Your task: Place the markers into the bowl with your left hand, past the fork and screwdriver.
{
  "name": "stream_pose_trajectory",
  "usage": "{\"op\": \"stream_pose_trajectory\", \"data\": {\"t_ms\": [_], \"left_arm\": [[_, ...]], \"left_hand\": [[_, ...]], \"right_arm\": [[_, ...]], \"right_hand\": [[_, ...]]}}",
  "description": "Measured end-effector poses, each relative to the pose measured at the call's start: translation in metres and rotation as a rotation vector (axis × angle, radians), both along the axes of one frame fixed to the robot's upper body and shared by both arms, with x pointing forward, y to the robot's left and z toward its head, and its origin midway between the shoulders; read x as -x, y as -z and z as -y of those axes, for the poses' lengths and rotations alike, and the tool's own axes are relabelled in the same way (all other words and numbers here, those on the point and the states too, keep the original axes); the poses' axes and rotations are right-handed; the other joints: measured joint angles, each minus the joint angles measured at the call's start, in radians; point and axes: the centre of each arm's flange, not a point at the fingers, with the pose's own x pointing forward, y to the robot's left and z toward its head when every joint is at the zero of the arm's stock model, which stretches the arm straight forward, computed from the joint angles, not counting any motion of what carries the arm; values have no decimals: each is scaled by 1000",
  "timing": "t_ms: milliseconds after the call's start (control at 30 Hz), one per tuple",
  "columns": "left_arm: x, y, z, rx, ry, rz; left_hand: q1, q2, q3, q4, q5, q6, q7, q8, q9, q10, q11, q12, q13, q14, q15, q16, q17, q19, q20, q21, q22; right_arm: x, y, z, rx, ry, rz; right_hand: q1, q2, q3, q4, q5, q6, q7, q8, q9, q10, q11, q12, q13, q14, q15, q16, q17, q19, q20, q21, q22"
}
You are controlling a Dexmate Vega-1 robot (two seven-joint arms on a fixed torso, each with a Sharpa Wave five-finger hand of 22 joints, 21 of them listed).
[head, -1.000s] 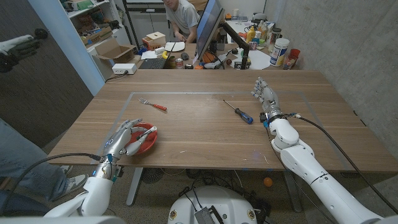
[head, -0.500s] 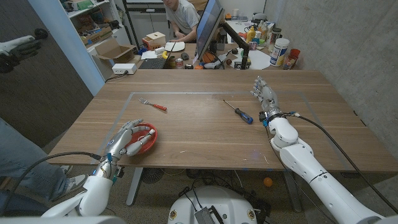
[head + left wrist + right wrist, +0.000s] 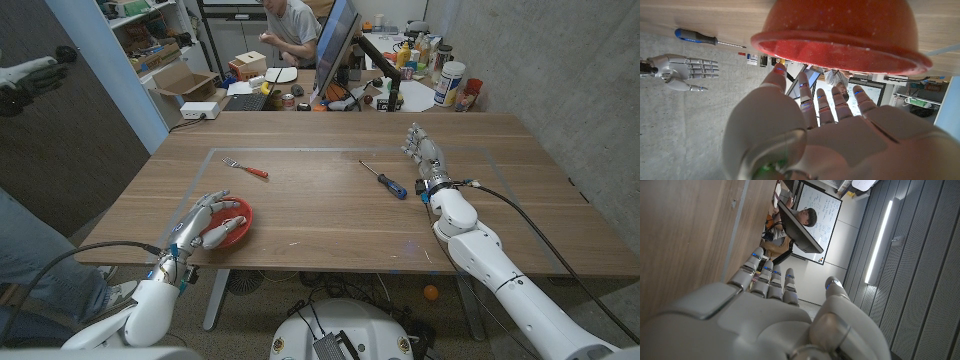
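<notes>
We find the red bowl near the front left edge of the wooden table, whose surface shows a brown lengthwise grain. The bowl is round and shallow; in the left wrist view its outer wall is glossy red with fine pale speckles and a thin flared rim. Pale, slim marker-like shapes lie inside it in the head view, partly covered by fingers, so we cannot tell how many there are.

The left hand is a smooth white-grey shell with segmented fingers. It sits over the left side of the bowl, fingers spread and reaching across the rim. In the left wrist view the fingers are apart and extended toward the bowl, and we see nothing gripped between them.

The fork lies farther back on the left half of the table: a bright metal head with a red handle. The screwdriver lies right of centre, a thin steel shaft ending in a blue and black handle. Both are well apart from the bowl.

The right hand is held well above the table's right side, to the right of the screwdriver's handle end but not touching it. Its fingers are straight, close together, and hold nothing.

A person sits behind the table at a cluttered desk.
</notes>
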Motion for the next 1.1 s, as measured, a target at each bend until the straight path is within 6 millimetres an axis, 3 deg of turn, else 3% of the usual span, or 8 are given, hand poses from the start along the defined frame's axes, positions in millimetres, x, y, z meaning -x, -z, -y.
{"op": "stream_pose_trajectory", "data": {"t_ms": [167, 367, 500, 800, 833, 933, 1100], "left_arm": [[-1, -6, 1, 1, 7, 5], [-4, -19, 5, 9, 8, 18], [-8, -25, 6, 10, 4, 13], [-15, -58, 12, 48, 16, 3], [-16, -68, 13, 66, 24, 6], [-20, -69, 12, 95, 38, -28], [-26, -90, 9, 176, 79, -51]], "left_hand": [[-7, 2, 0, 0, 0, 9, -7, 8, -2, 15, -14, 8, 0, 13, -2, 5, 0, 0, 0, 0, 0], [-15, 11, 16, -15, 0, 76, 7, 27, -12, 108, -38, 45, 0, 112, -18, 31, -3, 28, -2, 16, 2], [-15, 11, 18, -18, 0, 87, 7, 27, -16, 133, -42, 52, 0, 131, -14, 31, -6, 38, -5, 19, 2], [-29, 25, 22, -22, 6, 78, 14, 27, -16, 147, -36, 52, 0, 137, -8, 31, -5, 54, 0, 23, 2], [-33, 28, 22, -22, 6, 70, 14, 26, -16, 146, -32, 52, 0, 137, -8, 31, -5, 54, 0, 23, 2], [-46, 42, 23, -13, 6, 42, 15, 13, -16, 142, -18, 52, 0, 137, -8, 31, -5, 54, 0, 23, 2], [-73, 58, 24, -4, 15, -30, 32, -4, -21, 131, -5, 48, 0, 137, -8, 26, -5, 73, -4, 23, 2]], "right_arm": [[-1, 1, 0, -1, -1, -2], [0, 4, 0, -4, 0, -4], [2, 7, 0, -8, 2, -6], [9, 15, 4, -17, 13, -10], [10, 16, 4, -17, 15, -10], [12, 18, 5, -18, 18, -10], [16, 20, 6, -20, 25, -6]], "right_hand": [[0, 0, 0, 0, 0, 0, 0, 0, 0, 0, 0, 0, 0, 0, 0, 0, 0, 3, 3, 0, 0], [0, 0, 4, -4, 0, 4, -4, 0, 0, 6, -5, 0, 0, 0, 0, 0, 0, 3, 3, 0, 0], [0, 0, 4, -4, 0, 5, -5, 0, 0, 6, -5, 0, 0, 0, 0, 0, 0, 3, 3, 0, 0], [0, 0, 1, -8, 0, 9, -2, 0, 0, 5, -5, 0, 0, 0, 0, 0, 0, 3, 3, 0, 0], [0, 0, 0, -9, 0, 9, -2, 0, 0, 5, -5, 0, 0, 4, 4, 0, 0, 3, 3, 0, 0], [0, 0, 0, -9, 0, 9, -2, 0, 0, 6, -5, 0, 0, 6, 6, 0, 0, 3, 3, 0, 0], [0, 0, 0, -9, 0, 14, 4, 0, 0, 11, 0, 0, 0, 6, 6, 0, 0, 3, 3, 0, 0]]}}
